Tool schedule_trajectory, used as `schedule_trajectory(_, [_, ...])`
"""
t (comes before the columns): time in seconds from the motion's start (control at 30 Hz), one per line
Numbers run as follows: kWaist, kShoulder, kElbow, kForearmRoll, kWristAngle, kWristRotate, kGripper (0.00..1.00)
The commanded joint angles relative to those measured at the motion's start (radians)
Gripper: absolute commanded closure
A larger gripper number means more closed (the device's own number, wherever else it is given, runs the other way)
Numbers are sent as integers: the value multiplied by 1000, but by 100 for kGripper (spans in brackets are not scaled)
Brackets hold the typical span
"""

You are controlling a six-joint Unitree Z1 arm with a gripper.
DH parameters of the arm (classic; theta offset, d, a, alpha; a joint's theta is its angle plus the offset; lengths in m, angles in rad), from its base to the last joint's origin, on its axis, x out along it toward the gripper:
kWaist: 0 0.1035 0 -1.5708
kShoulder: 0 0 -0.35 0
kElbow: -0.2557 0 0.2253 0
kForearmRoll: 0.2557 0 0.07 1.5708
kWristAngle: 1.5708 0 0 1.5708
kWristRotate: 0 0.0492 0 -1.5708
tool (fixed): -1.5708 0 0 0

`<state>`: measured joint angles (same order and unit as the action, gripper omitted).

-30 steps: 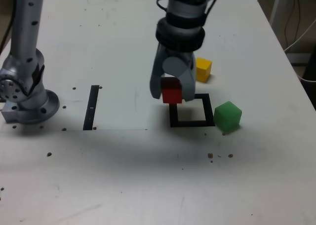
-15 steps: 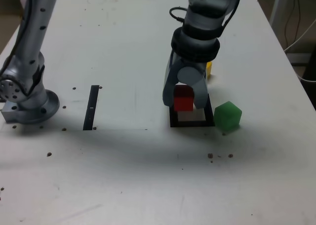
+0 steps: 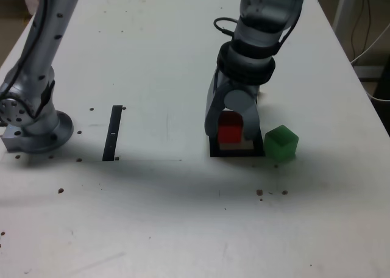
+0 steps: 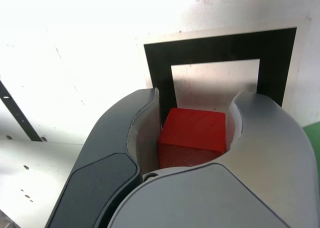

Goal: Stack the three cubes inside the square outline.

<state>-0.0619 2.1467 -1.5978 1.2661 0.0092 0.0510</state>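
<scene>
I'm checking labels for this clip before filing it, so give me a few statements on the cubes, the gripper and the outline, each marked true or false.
1. The red cube sits between the fingers of the gripper. True.
2. The gripper is holding the green cube. False: it holds the red one; the green cube is on the table.
3. In the exterior view, the green cube is to the right of the square outline. True.
4. The narrow black strip lies to the right of the square outline in the exterior view. False: it lies to the left.
5. The inside of the square outline is white. True.
</scene>
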Motion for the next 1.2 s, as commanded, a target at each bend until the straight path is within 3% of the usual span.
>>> schedule_trajectory(0.0, [3, 14, -6, -4, -1, 3, 68])
schedule_trajectory(0.4, [25, 45, -14, -12, 1, 24, 65])
schedule_trajectory(0.6, [28, 44, -12, -23, -1, 44, 16])
schedule_trajectory(0.67, [29, 43, -9, -26, -2, 47, 7])
schedule_trajectory(1.17, [31, -9, 25, -27, 1, 47, 1])
